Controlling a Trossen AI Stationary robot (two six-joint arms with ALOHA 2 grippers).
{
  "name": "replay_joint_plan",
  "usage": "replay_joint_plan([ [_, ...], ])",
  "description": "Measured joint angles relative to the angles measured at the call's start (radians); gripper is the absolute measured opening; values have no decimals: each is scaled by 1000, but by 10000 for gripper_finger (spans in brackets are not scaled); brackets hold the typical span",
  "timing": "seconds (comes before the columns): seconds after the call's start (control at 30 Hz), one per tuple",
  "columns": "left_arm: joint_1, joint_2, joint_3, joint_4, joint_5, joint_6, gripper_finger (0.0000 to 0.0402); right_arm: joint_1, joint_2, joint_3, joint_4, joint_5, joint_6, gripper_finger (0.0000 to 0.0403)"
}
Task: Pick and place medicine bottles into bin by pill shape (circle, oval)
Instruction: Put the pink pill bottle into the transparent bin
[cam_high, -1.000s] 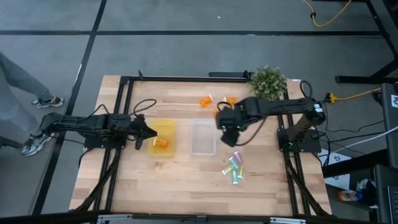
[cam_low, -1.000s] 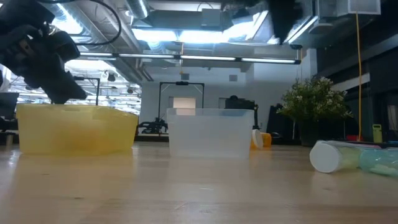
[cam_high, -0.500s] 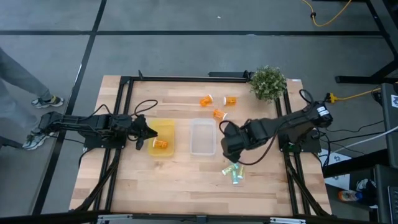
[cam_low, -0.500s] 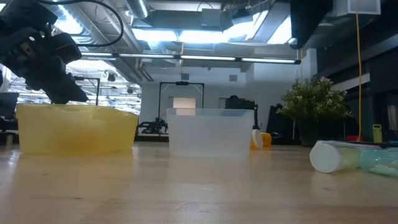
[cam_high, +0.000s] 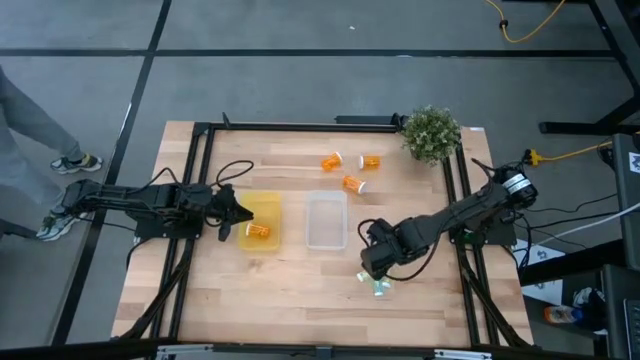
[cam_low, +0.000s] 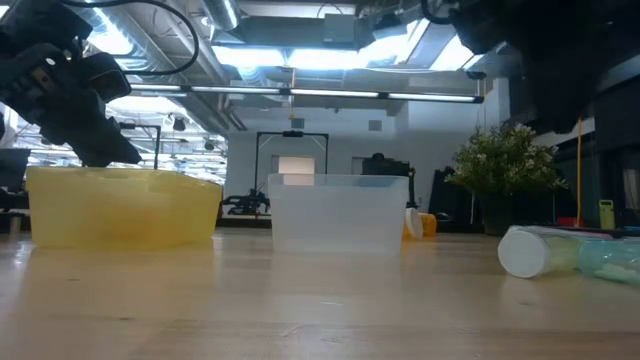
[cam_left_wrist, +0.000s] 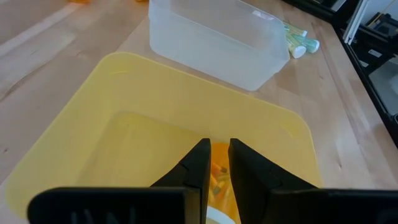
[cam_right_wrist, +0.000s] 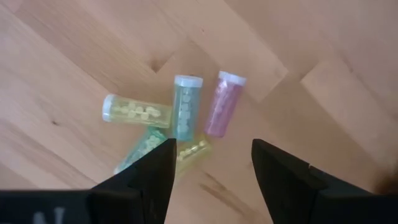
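From above, the right claw (cam_high: 377, 262) hangs over the cluster of pale bottles (cam_high: 381, 284), which lies on the surface just beside the clear bin (cam_high: 326, 220), on its side away from the yellow bin (cam_high: 262, 222). The left claw (cam_high: 232, 212) sits at the yellow bin's rim, with 1 orange bottle (cam_high: 258, 231) inside. 3 more orange bottles (cam_high: 351, 183) lie beyond the clear bin, toward the potted plant (cam_high: 431, 132).

At surface level, a white-capped bottle (cam_low: 560, 250) lies on its side, well clear of the clear bin (cam_low: 338, 213).

Left wrist: fingers (cam_left_wrist: 193, 167) narrow, nothing between them, poised over the yellow bin (cam_left_wrist: 112, 99).

Right wrist: fingers (cam_right_wrist: 152, 167) half open above 5 bottles — a pink one (cam_right_wrist: 222, 103), a teal one (cam_right_wrist: 185, 106), yellow ones touching them. That's the risk: packed this tight, a descent could pinch 2 at once or nudge a round bottle rolling — and pill shapes would get mixed.
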Motion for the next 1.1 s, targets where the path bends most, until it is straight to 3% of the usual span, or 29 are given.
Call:
replay_joint_plan([
  [0.47,0,0,0,0,0,0,51,57,0,-2,139,44,58,211],
  [1.1,0,0,0,0,-1,0,50,57,64,-2,134,29,168,211],
])
